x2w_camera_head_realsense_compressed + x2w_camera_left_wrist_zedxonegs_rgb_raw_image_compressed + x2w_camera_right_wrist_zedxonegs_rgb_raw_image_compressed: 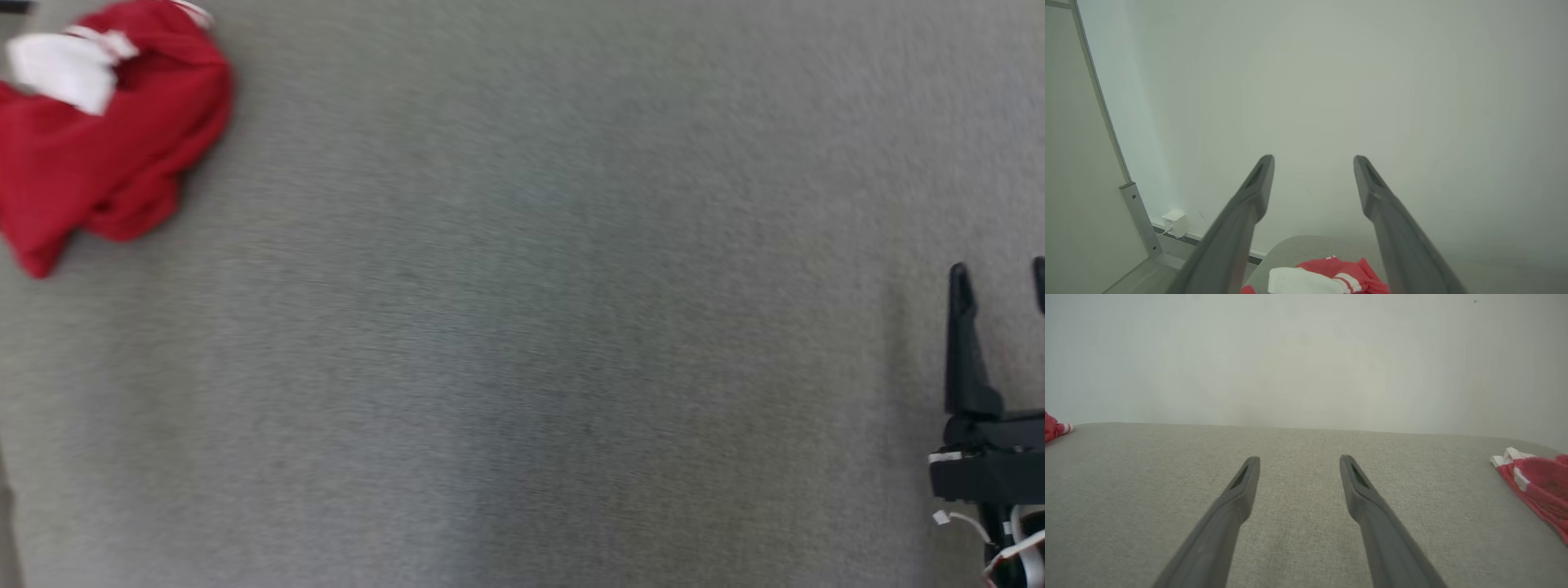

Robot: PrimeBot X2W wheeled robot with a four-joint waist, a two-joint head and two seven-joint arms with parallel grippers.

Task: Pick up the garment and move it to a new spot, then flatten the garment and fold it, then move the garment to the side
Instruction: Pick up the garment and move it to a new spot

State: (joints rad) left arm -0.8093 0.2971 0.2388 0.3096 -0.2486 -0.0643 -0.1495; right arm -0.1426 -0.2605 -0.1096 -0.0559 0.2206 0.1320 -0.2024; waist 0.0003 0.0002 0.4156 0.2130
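A crumpled red garment [122,155] with a white patch lies at the far left of the grey fabric surface [522,327]. It also shows at the bottom of the left wrist view [1347,271], low between the fingers of my left gripper [1313,158], which is open, raised above it and empty. A corner of the garment [1053,426] peeks in at the left edge of the right wrist view. My right gripper [999,268] hangs at the right edge of the surface, far from the garment. There it [1299,458] is open over bare fabric and holds nothing.
A second red and white striped cloth [1539,486] lies at the right edge of the right wrist view. A pale wall [1306,355] stands behind the surface. A metal post [1137,216] and a white wall plug [1175,222] sit beyond the left corner.
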